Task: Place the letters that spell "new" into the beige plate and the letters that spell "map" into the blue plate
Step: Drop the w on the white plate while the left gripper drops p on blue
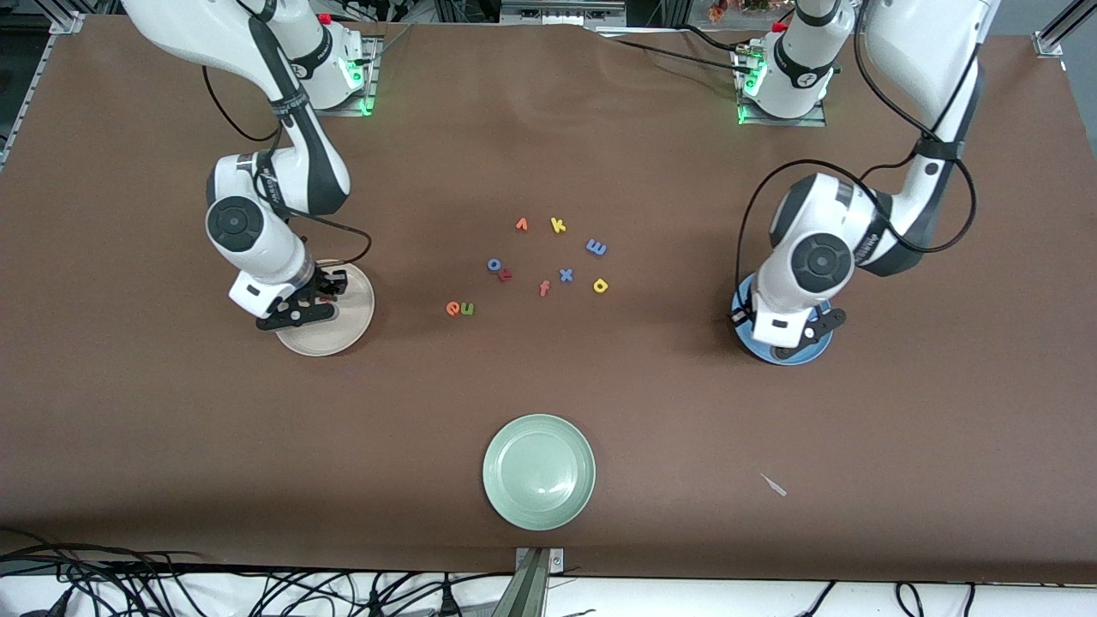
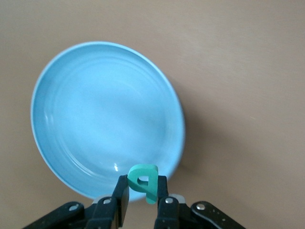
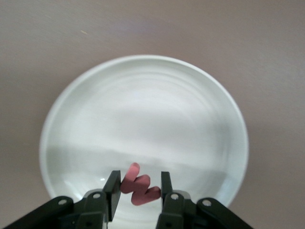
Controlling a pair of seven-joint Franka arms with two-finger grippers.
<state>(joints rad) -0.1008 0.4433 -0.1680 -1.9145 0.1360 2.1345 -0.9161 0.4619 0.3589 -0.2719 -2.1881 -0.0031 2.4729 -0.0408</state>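
My left gripper [image 2: 143, 187] is shut on the teal p [image 2: 145, 180] and hangs over the rim of the blue plate [image 2: 95, 114], which lies at the left arm's end of the table [image 1: 812, 350]. Above the beige plate [image 3: 143, 109] my right gripper [image 3: 139, 185] is shut on the pinkish-red w [image 3: 139, 187]; that plate sits at the right arm's end [image 1: 347, 330]. In the table's middle lie the blue m [image 1: 596, 248], the yellow a [image 1: 600, 285], the orange e [image 1: 452, 308] and the green n [image 1: 467, 308].
Among the middle letters are also an orange v [image 1: 521, 224], a yellow k [image 1: 558, 225], a blue o [image 1: 494, 264], a blue x [image 1: 566, 275] and a salmon f [image 1: 543, 288]. A pale green plate [image 1: 539, 471] lies nearer the front camera.
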